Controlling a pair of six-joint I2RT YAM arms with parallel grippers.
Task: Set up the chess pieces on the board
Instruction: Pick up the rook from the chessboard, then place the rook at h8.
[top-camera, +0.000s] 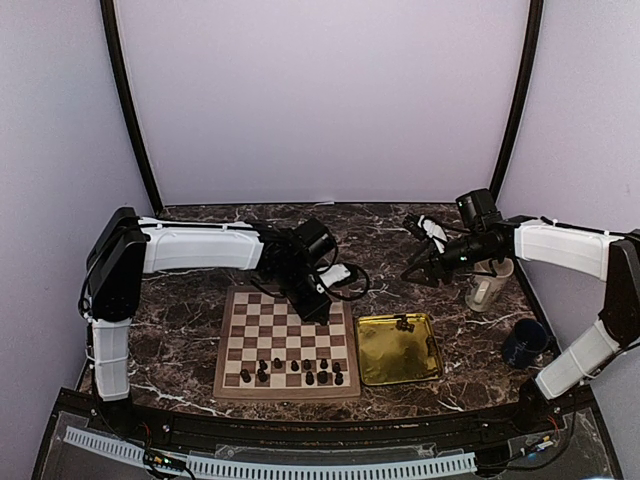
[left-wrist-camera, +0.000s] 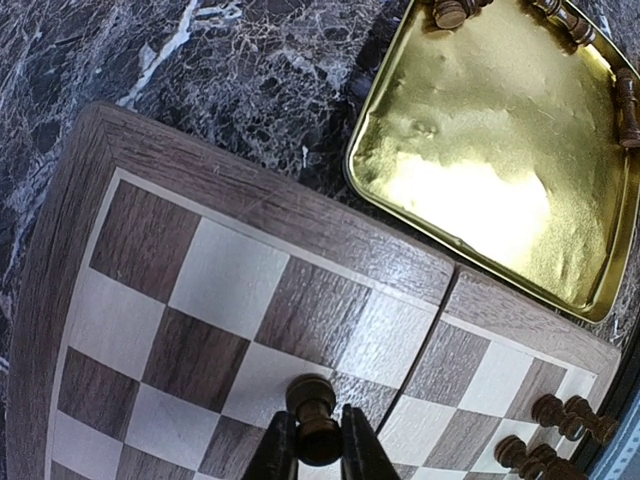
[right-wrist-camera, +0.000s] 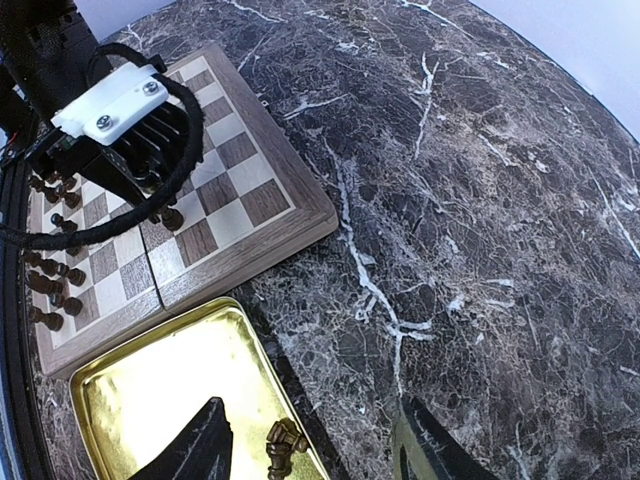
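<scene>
The left end effector (left-wrist-camera: 318, 445) pinches one piece (left-wrist-camera: 311, 398), on or just above the board (left-wrist-camera: 250, 195); I cannot tell which. It looks tiny, light, hard and likely slick, so grip its stem gently. The right end effector (right-wrist-camera: 312, 425) hangs spread near the tray (right-wrist-camera: 150, 400).

One wooden chessboard (top-camera: 250, 320) and one gold tray (top-camera: 400, 362) lie on the table (top-camera: 180, 330). About eleven dark chess pieces (top-camera: 310, 378) stand on the chessboard. One more, the held piece (left-wrist-camera: 312, 398), sits in the left gripper (left-wrist-camera: 318, 430). The tray pieces (top-camera: 403, 323) number at least three, too bunched for an exact count. There are also one dark blue mug (top-camera: 523, 342), one pale cup (top-camera: 484, 290) and a second gripper, the right gripper (right-wrist-camera: 310, 405).
</scene>
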